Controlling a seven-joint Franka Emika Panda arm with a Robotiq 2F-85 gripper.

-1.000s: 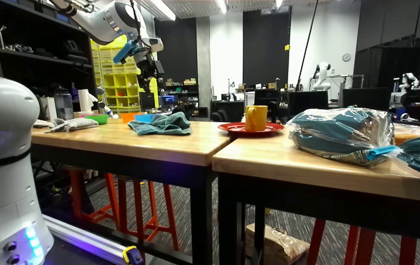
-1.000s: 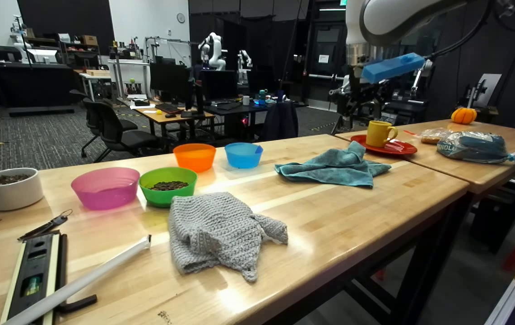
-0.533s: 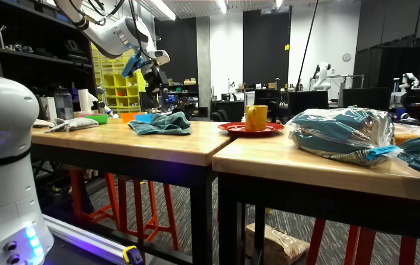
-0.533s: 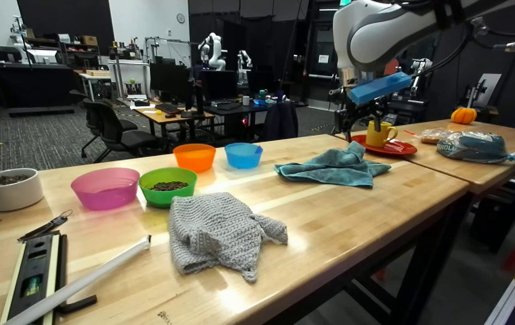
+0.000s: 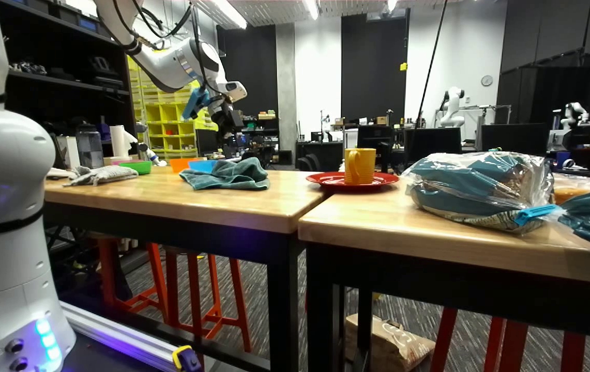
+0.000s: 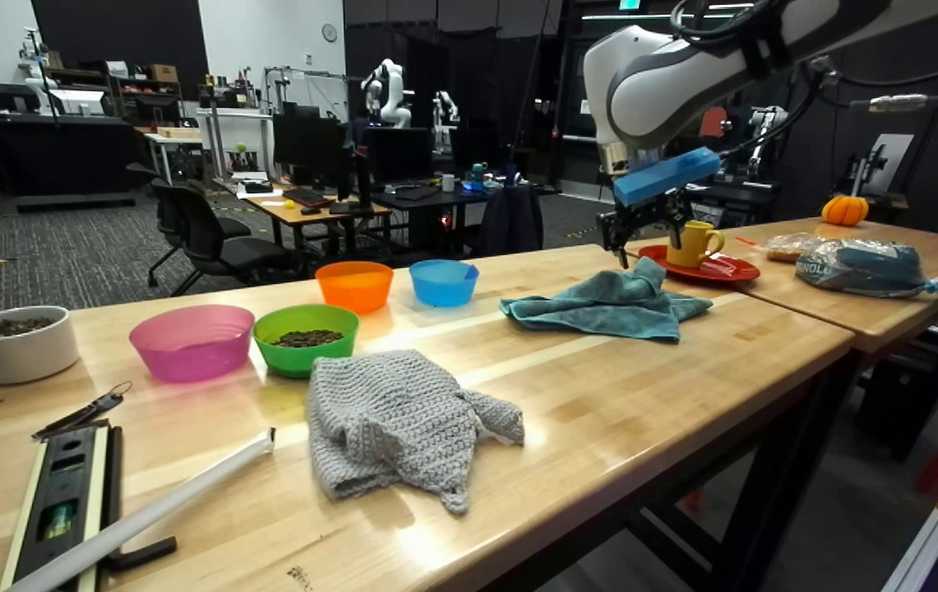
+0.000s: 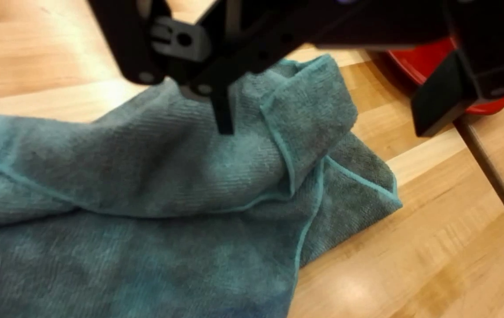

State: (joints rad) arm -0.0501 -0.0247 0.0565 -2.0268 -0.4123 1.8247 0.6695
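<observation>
My claw [image 6: 649,253], fingers apart and empty, now sits lower over the teal cloth [image 6: 604,308], left of the red plate [image 6: 732,270], apparently bringing the cloth within reach.

Rumpled teal cloth [image 6: 604,304], pt. folded, on tbl [image 6: 600,411]

In an exterior view, observed far wall [image 5: 317,77] finished in white and dark sections, fitted with a clock [image 5: 487,80] at far right. Lit from above by ceiling strip lights [image 5: 230,11]. At left, recorded black shelving [image 5: 67,82]; farther back, a yellow bin rack [image 5: 156,113]. Beneath near wood-topped tables [image 5: 212,212], found red-orange stool legs [image 5: 240,307]. In an exterior view, noted streaked grey carpet [image 6: 90,238] at far left, plus black office chairs [image 6: 251,251] beside a wooden desk [image 6: 292,217].
</observation>
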